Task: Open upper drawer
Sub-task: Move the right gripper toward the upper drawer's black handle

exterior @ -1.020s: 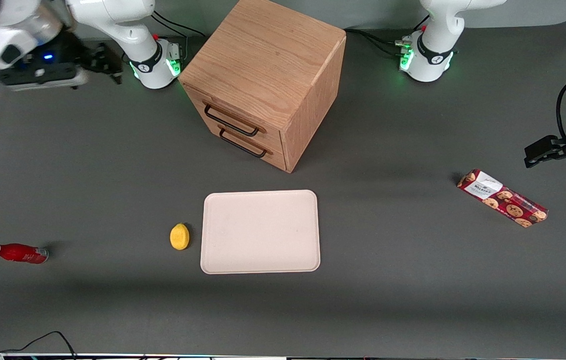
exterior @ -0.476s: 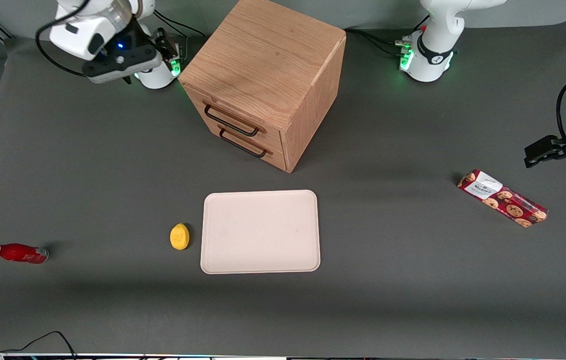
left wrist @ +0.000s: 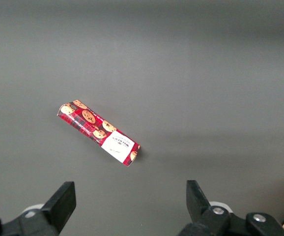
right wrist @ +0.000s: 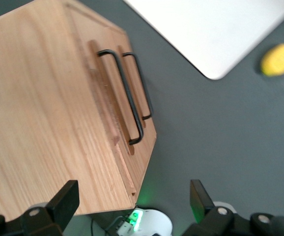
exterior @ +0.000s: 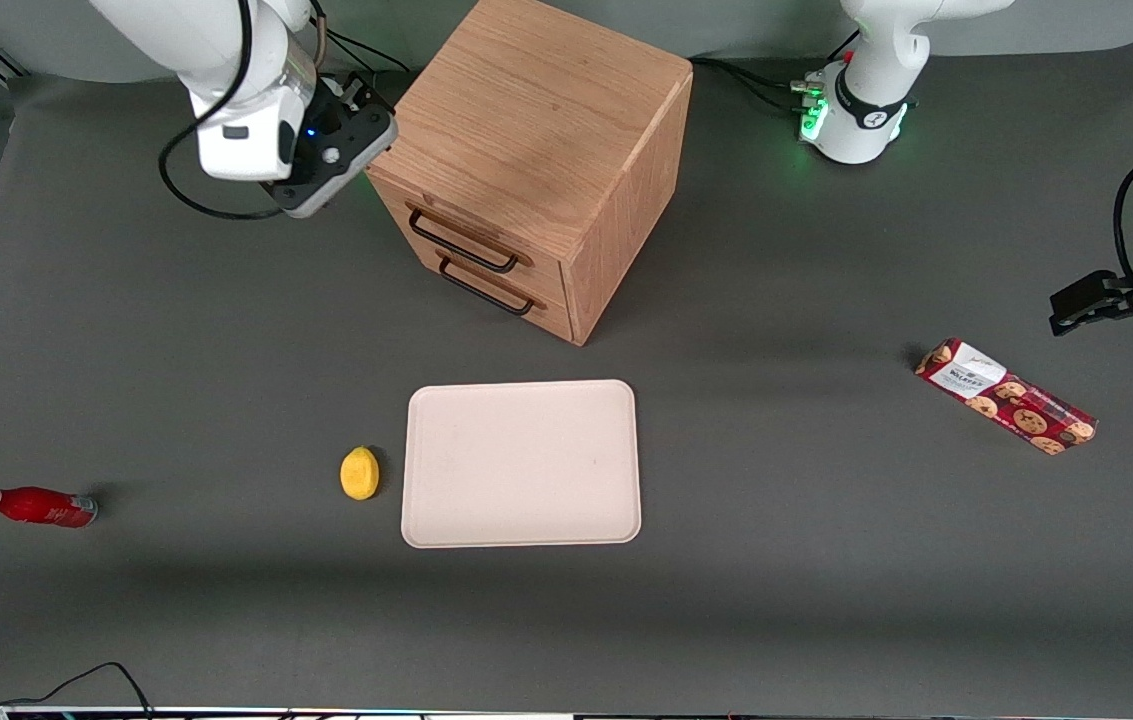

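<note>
The gripper [exterior: 351, 135] hangs beside the cabinet's [exterior: 536, 130] top corner, fingers [right wrist: 66, 199] spread, seemingly clear of it. The upper drawer [exterior: 471, 232] sits shut below, nearer the front camera.

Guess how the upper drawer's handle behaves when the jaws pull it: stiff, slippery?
The upper drawer's handle is a thin black bar, probably rigid metal, so little flex. It looks smooth, so the jaws might slip along it. The cabinet stands free on the table and could slide rather than the drawer opening. The gripper, jaws open, hovers beside the cabinet's top edge.
</note>
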You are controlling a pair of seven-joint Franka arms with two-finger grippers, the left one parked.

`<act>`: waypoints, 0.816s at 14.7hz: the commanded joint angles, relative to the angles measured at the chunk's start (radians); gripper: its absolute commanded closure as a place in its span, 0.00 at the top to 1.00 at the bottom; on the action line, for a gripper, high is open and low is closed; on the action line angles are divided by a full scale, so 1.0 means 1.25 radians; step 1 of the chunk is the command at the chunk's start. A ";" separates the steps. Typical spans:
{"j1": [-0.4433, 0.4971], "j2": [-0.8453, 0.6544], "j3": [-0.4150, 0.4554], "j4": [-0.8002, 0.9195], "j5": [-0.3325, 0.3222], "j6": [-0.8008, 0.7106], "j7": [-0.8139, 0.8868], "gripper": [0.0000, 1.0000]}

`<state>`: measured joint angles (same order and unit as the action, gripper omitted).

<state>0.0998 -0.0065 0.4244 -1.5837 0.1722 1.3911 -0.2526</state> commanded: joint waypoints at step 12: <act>-0.009 0.173 -0.023 0.004 0.093 0.058 -0.183 1.00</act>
<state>0.0893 0.1610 0.3977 -1.5827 0.2634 1.4360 -0.4693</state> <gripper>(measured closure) 0.000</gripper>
